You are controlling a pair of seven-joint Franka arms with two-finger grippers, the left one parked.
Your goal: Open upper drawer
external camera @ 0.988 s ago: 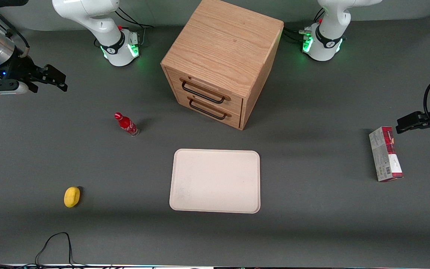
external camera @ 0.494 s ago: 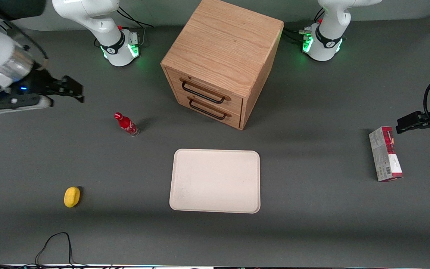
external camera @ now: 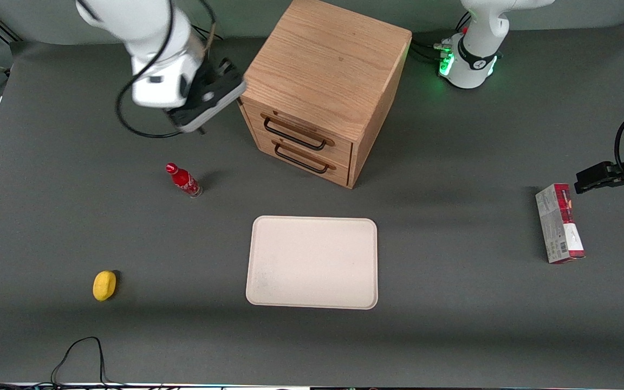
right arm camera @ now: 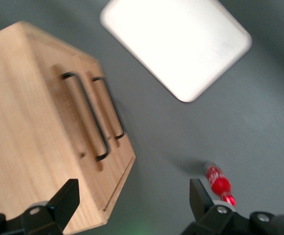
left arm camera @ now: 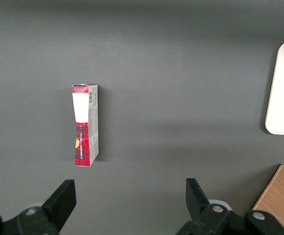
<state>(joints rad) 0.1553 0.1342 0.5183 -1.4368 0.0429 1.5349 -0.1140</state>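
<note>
Gripper (external camera: 212, 105), fingers spread and holding nothing, hovers beside the cabinet (external camera: 323, 70); your upper drawer (external camera: 296, 131) handle (right arm camera: 85, 115) runs lengthwise across the cabinet's front face, nearer the camera.

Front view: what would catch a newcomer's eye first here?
The oak cabinet dominates, with the upper drawer and the lower drawer both shut. The right arm's end effector hangs open beside the cabinet's upper corner, not yet on the upper drawer's black handle. Nearer the camera lie a pale tray, a small red bottle standing upright, and a yellow object toward the working arm's end.
</note>
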